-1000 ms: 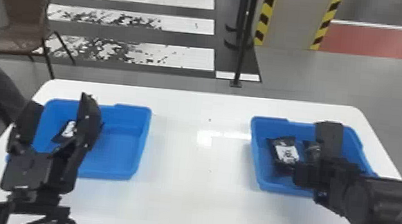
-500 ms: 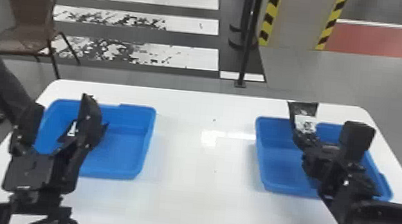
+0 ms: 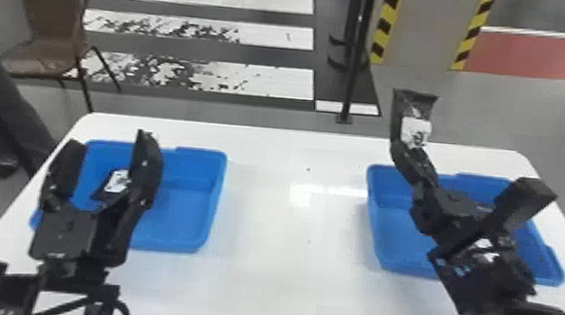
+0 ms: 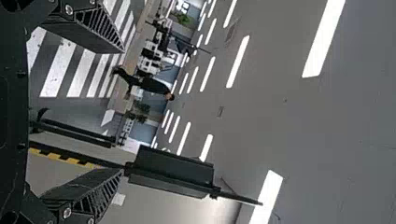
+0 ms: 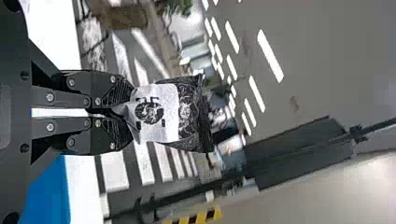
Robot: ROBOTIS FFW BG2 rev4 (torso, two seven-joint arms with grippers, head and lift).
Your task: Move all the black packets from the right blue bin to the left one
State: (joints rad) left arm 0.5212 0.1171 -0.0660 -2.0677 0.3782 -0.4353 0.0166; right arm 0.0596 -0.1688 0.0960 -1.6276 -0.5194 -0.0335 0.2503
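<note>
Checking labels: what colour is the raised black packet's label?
White label with black print, clearest in the right wrist view.

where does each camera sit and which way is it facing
Head view: on the head, looking forward and down at the white table and two blue bins; both arms show.
Left wrist view: on the left wrist, facing across the room towards ceiling lights; the left gripper shows.
Right wrist view: on the right wrist, facing outward past the black packet in the right gripper.
Shared: head and right wrist views show that packet.
</note>
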